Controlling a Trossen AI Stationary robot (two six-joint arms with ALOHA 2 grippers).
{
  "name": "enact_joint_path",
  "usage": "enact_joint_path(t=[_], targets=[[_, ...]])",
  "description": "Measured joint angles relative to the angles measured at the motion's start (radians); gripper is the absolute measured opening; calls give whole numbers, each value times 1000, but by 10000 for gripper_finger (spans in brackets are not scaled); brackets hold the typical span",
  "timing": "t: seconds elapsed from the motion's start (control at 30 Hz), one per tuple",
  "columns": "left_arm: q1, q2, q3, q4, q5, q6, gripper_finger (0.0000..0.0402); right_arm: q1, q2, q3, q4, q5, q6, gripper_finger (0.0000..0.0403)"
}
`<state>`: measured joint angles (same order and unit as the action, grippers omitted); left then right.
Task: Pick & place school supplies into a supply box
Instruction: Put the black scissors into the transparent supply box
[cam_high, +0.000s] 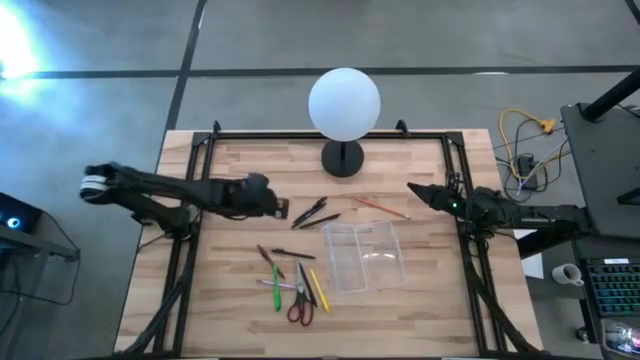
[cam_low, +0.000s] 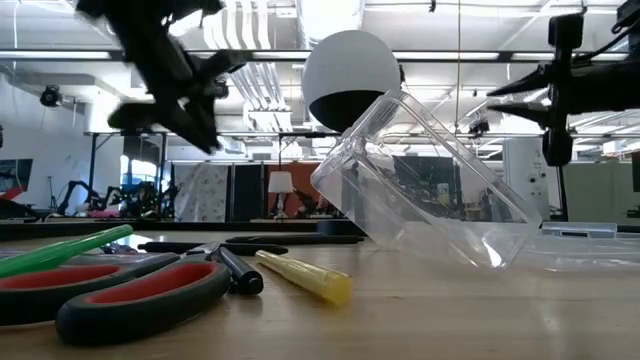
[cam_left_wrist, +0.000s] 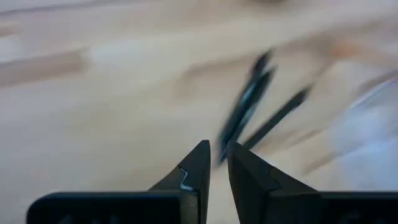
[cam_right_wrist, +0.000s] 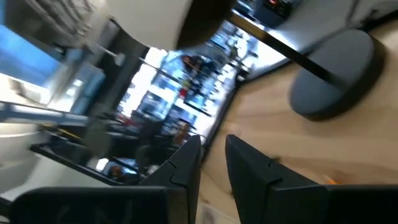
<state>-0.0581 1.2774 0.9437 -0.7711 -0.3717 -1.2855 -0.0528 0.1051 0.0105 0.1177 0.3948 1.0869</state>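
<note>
The clear supply box (cam_high: 362, 256) lies open on the table's middle, its lid tilted up in the low view (cam_low: 430, 170). Near its left side lie red-handled scissors (cam_high: 299, 304), a green pen (cam_high: 277, 290), a yellow pen (cam_high: 319, 291) and two dark brown pens (cam_high: 280, 256). Three black pens (cam_high: 313, 215) and an orange-red pencil lie beyond the box. My left gripper (cam_high: 283, 210) hovers just left of the black pens (cam_left_wrist: 245, 109), fingers nearly together and empty. My right gripper (cam_high: 414, 188) hangs part open by the orange pencil, holding nothing.
A white globe lamp (cam_high: 344, 104) stands on a black round base (cam_high: 343, 158) at the far middle of the table; its base shows in the right wrist view (cam_right_wrist: 336, 74). Black frame rails (cam_high: 190, 180) run along the table's left and right sides.
</note>
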Motion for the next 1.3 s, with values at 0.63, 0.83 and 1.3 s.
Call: enact_joint_path(t=[0.63,0.83,1.3], targets=[[-447,641,670,-305,148,-558,158,0,204,0,-62,-90,70,188],[-466,818,875,-315,169,-503,159,0,230,0,-62,-120,70,198],[-559,911,930,-282,348,-657,159,0,231,1,-85,-215,-23,198]])
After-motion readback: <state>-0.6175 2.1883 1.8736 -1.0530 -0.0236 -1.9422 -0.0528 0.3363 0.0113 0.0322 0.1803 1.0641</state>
